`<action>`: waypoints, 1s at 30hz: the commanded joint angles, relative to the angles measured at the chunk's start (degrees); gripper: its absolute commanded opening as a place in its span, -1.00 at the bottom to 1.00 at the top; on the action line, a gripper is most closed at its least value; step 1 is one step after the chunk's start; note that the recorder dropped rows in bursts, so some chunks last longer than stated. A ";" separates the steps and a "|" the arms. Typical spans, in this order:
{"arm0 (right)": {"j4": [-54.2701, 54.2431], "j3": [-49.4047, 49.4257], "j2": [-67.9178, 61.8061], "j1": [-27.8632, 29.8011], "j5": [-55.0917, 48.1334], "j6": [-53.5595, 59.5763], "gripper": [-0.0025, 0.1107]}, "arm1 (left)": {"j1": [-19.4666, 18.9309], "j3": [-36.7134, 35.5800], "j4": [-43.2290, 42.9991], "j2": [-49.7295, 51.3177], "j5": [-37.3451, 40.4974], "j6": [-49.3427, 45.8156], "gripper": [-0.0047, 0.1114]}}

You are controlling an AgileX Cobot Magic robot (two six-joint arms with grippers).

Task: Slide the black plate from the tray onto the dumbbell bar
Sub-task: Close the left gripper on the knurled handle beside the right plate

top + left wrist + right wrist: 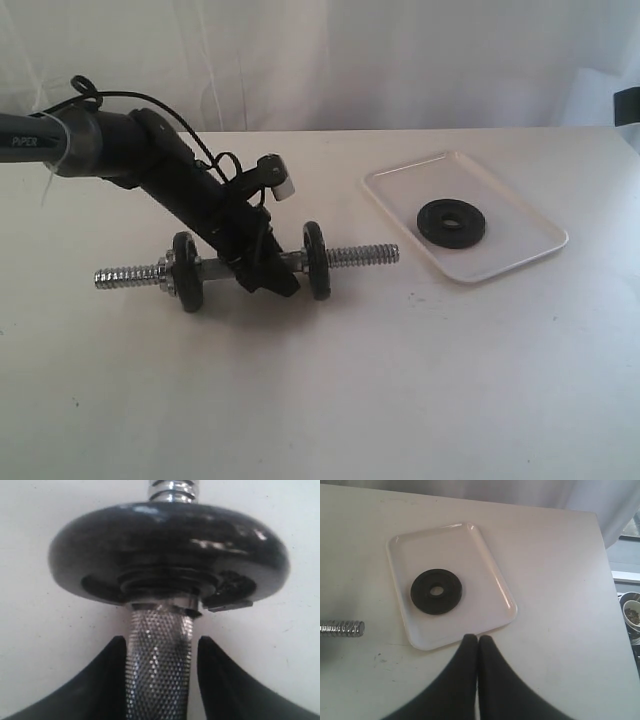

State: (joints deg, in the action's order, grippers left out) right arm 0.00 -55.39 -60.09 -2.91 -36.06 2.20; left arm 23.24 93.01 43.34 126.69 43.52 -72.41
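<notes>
The black plate lies flat in the white tray at the right of the table. The chrome dumbbell bar rests on the table at the left, carrying two black discs. My left gripper straddles the bar's knurled middle just behind one disc; one finger touches the bar and a narrow gap shows at the other. My right gripper is shut and empty, hovering above the table beside the tray's rim.
The table's right edge runs about a tray's width from the tray, and beyond it stands a small cup. A white curtain hangs behind the table. A dark object shows at the right border of the exterior view.
</notes>
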 commanded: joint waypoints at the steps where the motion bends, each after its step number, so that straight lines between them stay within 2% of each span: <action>1: 0.00 0.14 -0.10 -0.05 0.46 0.53 -0.96 | 0.32 -0.39 -3.48 1.32 1.03 -1.08 -0.18; 6: 0.00 0.14 -0.10 -0.05 0.63 0.53 -0.96 | 0.32 -0.30 -8.31 1.32 0.92 -1.08 -0.16; 12: 0.00 0.14 -0.10 -0.05 0.76 0.53 -0.96 | 0.32 -0.30 -8.31 1.32 -0.70 -1.46 0.10; 15: 0.00 0.14 -0.10 -0.05 0.76 0.53 -0.96 | 0.88 -0.30 -9.44 1.32 -0.18 -1.54 0.06; 18: 0.00 0.14 -0.10 -0.05 0.90 0.53 -0.96 | 2.24 -0.30 -14.36 1.32 -0.94 -1.54 -0.04; 22: 0.00 0.14 -0.10 -0.05 0.90 0.53 -0.96 | 3.94 -0.30 -16.07 1.32 -2.09 -1.54 -0.17; 30: 0.00 0.14 -0.10 -0.05 0.99 0.53 -0.96 | 4.82 -0.30 -16.36 1.36 -3.58 -1.11 -0.19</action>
State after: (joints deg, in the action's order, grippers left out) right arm 0.00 -55.39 -60.09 -2.91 -35.83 2.20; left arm 27.16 93.81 27.02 126.12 37.98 -74.05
